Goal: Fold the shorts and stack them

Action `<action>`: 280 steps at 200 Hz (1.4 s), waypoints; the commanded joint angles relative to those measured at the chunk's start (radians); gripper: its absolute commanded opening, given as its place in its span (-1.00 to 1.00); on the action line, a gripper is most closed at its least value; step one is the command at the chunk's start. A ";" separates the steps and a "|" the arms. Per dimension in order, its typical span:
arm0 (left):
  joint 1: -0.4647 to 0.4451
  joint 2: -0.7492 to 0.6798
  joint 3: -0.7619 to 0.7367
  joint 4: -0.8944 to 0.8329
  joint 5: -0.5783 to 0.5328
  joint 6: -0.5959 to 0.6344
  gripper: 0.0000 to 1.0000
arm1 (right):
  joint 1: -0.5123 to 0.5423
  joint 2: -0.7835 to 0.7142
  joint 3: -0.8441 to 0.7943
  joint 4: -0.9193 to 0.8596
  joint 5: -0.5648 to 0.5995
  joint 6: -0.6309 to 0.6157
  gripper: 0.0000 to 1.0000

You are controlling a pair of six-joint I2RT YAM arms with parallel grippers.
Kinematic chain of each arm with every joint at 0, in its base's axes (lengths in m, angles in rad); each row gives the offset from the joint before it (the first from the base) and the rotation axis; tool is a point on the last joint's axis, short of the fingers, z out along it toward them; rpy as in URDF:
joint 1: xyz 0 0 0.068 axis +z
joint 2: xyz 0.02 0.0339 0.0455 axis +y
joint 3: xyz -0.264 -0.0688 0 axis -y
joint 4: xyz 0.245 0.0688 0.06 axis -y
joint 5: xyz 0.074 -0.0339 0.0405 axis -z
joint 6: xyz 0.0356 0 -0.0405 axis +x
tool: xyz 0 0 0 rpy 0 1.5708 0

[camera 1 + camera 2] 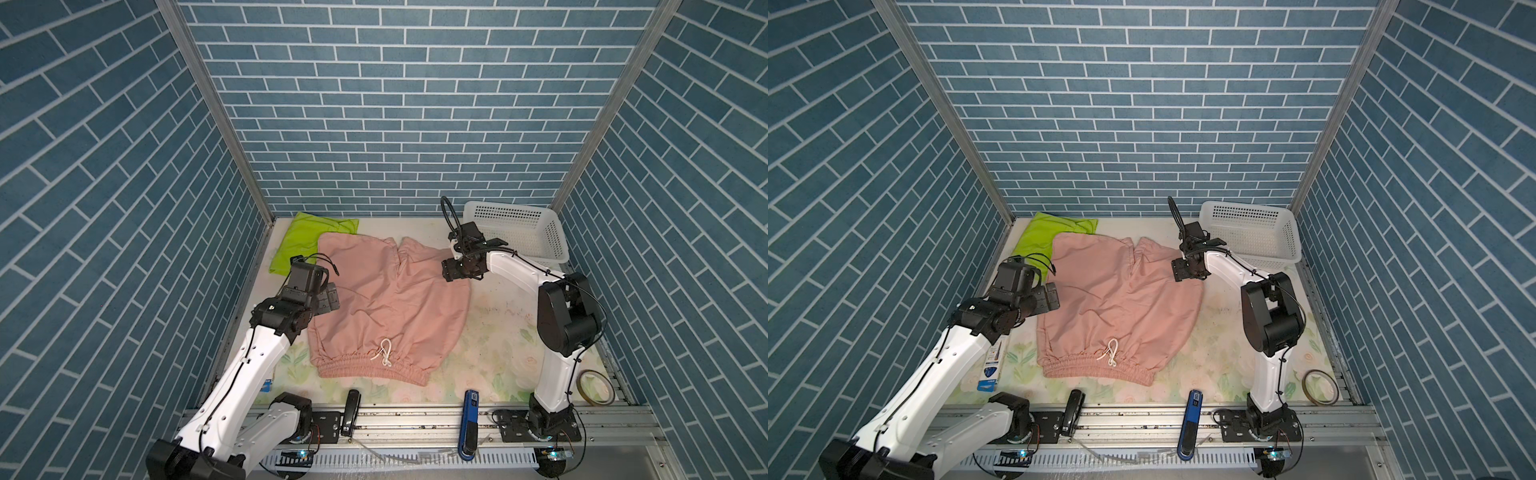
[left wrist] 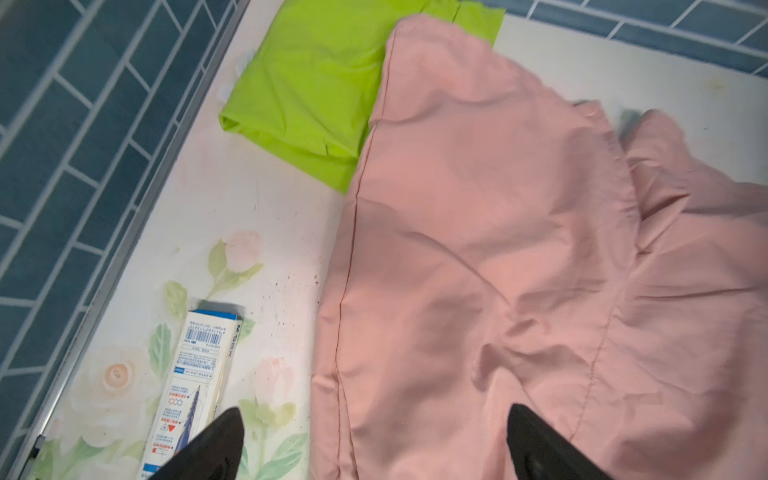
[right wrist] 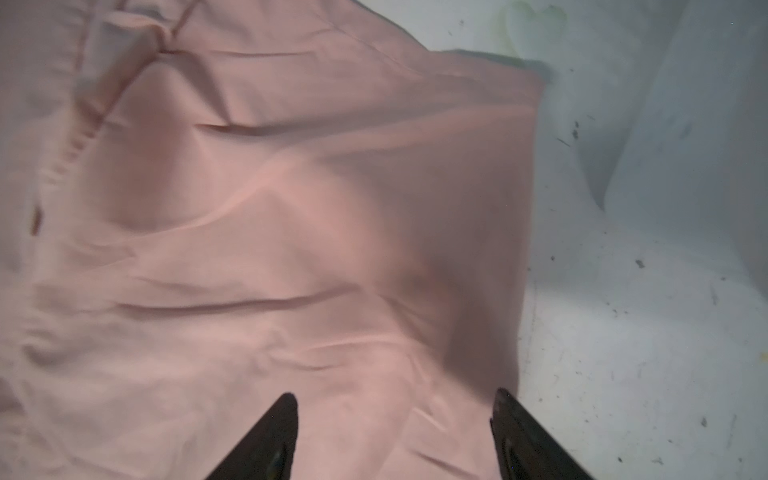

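Two wide-open, empty tools: left gripper (image 2: 374, 415) and right gripper (image 3: 395, 397) hang over opposite edges of the spread pink shorts (image 1: 386, 299), frame centre. Folded green shorts (image 1: 299, 243) peek out upper left.

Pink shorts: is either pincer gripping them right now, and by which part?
Nothing is held. The left pincer and right pincer both stand open over the pink shorts, with no fabric pinched between their fingers.

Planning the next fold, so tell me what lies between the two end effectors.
The salmon-pink shorts, spread flat, fill the stretch between the left end effector and the right end effector; this shows in both top views.
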 commanded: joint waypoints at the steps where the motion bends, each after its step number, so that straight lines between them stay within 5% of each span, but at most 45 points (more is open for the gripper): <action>1: 0.047 0.031 -0.054 0.061 0.049 -0.049 0.99 | 0.009 -0.009 -0.047 -0.021 0.053 0.032 0.48; 28: 0.087 0.100 -0.103 0.148 0.081 -0.050 0.99 | 0.006 -0.046 -0.135 0.003 0.093 0.048 0.46; 44: 0.092 0.166 -0.103 0.198 0.088 -0.039 0.99 | -0.001 -0.067 -0.196 0.028 0.078 0.069 0.28; 81: 0.108 0.346 -0.049 0.288 0.112 -0.008 0.99 | -0.012 -0.150 -0.338 0.080 0.038 0.123 -1.00; 154: 0.126 0.576 0.108 0.427 0.229 0.178 0.99 | -0.016 -0.544 -0.711 0.068 0.048 0.363 -1.00; 169: 0.130 0.614 0.168 0.389 0.207 0.190 0.99 | -0.015 -0.633 -0.721 0.045 0.052 0.343 -0.46; 192: 0.166 0.589 0.229 0.315 0.256 0.155 0.99 | -0.003 -0.685 -0.655 0.055 -0.015 0.219 -0.04; 215: 0.190 0.459 0.263 0.237 0.316 0.112 0.99 | 0.037 -0.579 -0.495 0.101 -0.069 0.099 0.17; 280: 0.194 0.168 0.214 0.030 0.393 0.082 0.99 | 0.070 0.114 0.181 0.241 -0.208 0.052 0.26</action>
